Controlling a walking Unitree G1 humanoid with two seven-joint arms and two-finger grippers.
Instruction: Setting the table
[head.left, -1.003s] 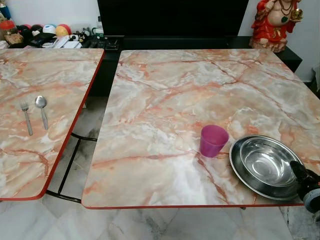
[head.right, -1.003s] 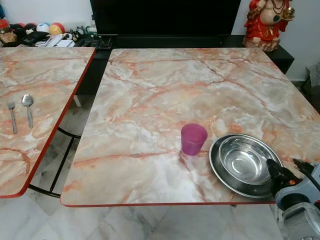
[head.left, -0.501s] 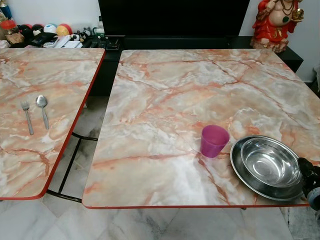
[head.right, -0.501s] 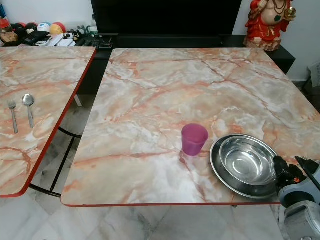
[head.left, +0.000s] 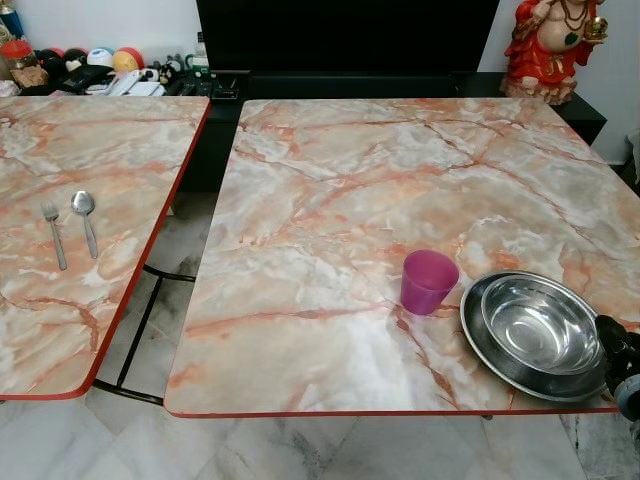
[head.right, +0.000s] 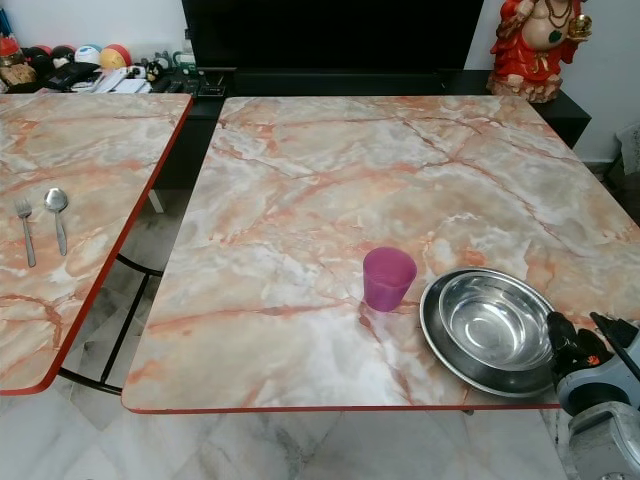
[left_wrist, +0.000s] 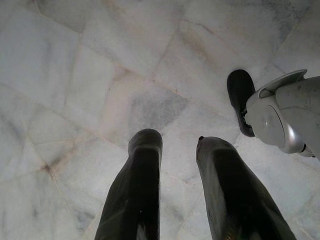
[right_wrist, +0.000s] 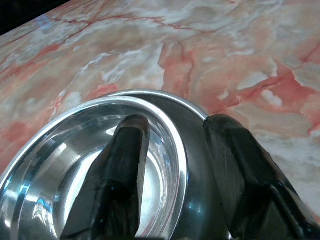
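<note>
A purple cup (head.left: 429, 281) stands upright near the front of the right marble table (head.left: 380, 170). Just right of it sits a steel bowl (head.left: 536, 325) nested in a steel plate (head.left: 480, 345). My right gripper (head.right: 578, 326) hovers open at the plate's right side. In the right wrist view one finger (right_wrist: 125, 165) lies over the bowl (right_wrist: 65, 150) and the other over the plate rim (right_wrist: 192, 120). A fork (head.left: 52, 235) and a spoon (head.left: 84, 220) lie side by side on the left table (head.left: 100, 140). My left gripper (left_wrist: 172, 142) hangs open over the floor.
A gap with a black metal frame (head.left: 140, 320) separates the two tables above the marble floor (head.left: 300, 450). A dark TV cabinet (head.left: 340, 50) and a red figurine (head.left: 550, 45) stand behind. Clutter (head.left: 90, 70) sits at the back left. My foot (left_wrist: 280, 115) is beside the left gripper.
My right gripper has drawn back slightly to the right. The cup, bowl, plate, fork and spoon have stayed put.
</note>
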